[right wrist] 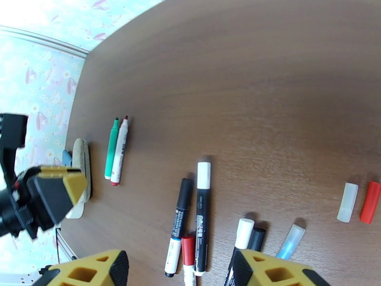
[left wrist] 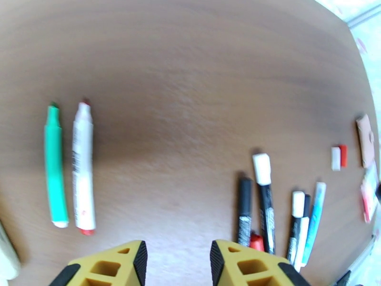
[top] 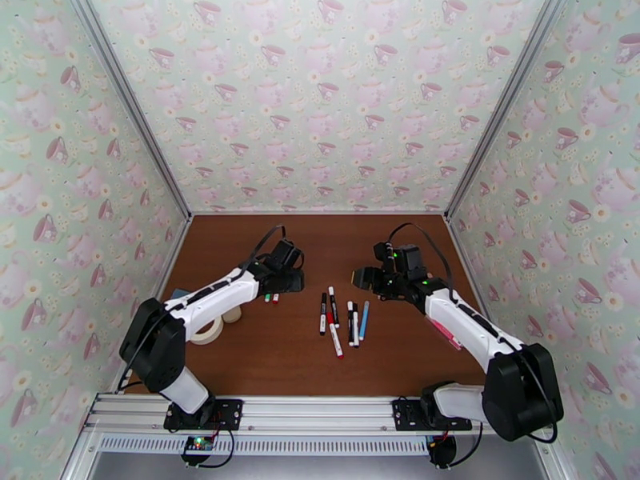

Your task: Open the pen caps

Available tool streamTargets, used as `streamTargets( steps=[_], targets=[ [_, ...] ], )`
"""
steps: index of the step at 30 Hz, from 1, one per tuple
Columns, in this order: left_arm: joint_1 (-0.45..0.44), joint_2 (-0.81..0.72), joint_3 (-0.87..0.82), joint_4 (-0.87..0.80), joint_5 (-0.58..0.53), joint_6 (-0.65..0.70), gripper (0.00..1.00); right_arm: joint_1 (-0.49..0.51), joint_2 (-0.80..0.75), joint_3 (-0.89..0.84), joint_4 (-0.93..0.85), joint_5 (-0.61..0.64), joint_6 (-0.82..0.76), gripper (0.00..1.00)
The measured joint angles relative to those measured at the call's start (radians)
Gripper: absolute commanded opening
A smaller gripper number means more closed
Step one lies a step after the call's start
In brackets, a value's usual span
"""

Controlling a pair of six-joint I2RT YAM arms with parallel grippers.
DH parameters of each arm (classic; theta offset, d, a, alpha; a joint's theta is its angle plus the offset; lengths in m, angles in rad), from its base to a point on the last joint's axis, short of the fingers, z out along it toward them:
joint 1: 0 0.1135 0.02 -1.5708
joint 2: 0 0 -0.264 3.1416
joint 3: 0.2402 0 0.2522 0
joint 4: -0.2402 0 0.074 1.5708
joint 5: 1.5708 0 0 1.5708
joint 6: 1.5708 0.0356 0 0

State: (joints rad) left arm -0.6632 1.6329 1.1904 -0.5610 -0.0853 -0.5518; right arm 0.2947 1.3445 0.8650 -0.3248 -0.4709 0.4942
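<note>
Two uncapped pens lie side by side, a green pen [left wrist: 55, 168] and a white pen [left wrist: 83, 170] with red ends. My left gripper [left wrist: 178, 263] hangs just beside them, open, nothing between its yellow fingers [left wrist: 135, 260]. From above, the left gripper [top: 284, 275] stands beside the two pens [top: 266, 298]. Several capped pens [top: 342, 314] lie clustered mid-table, among them a black pen with a white cap [right wrist: 202, 215]. A loose white cap [right wrist: 347, 202] and a red cap [right wrist: 370, 202] lie together to the right. My right gripper [right wrist: 180, 272] is open and empty above the cluster.
A tape roll [top: 210, 330] and a beige lump [right wrist: 82, 172] sit under the left arm near the left wall. A brownish flat piece [left wrist: 365, 140] lies past the loose caps. Bare brown table [top: 320, 234] stretches toward the back wall.
</note>
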Motion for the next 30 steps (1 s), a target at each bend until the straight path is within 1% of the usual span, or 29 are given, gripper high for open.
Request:
streamTargets(
  steps=[5, 10, 19, 30],
  targets=[
    [-0.084, 0.012, -0.002, 0.023, 0.013, -0.043, 0.43, 0.000, 0.017, 0.000, 0.002, 0.006, 0.020, 0.63],
    [-0.153, 0.088, -0.002, 0.057, 0.016, -0.078, 0.43, 0.000, 0.017, 0.000, 0.002, 0.022, 0.034, 0.63],
    [-0.193, 0.199, 0.006, 0.069, 0.009, -0.107, 0.43, 0.024, 0.017, 0.000, 0.002, 0.046, 0.044, 0.64],
    [-0.220, 0.208, 0.049, 0.041, -0.050, -0.138, 0.43, 0.085, -0.032, 0.000, -0.019, 0.065, 0.021, 0.65]
  ],
)
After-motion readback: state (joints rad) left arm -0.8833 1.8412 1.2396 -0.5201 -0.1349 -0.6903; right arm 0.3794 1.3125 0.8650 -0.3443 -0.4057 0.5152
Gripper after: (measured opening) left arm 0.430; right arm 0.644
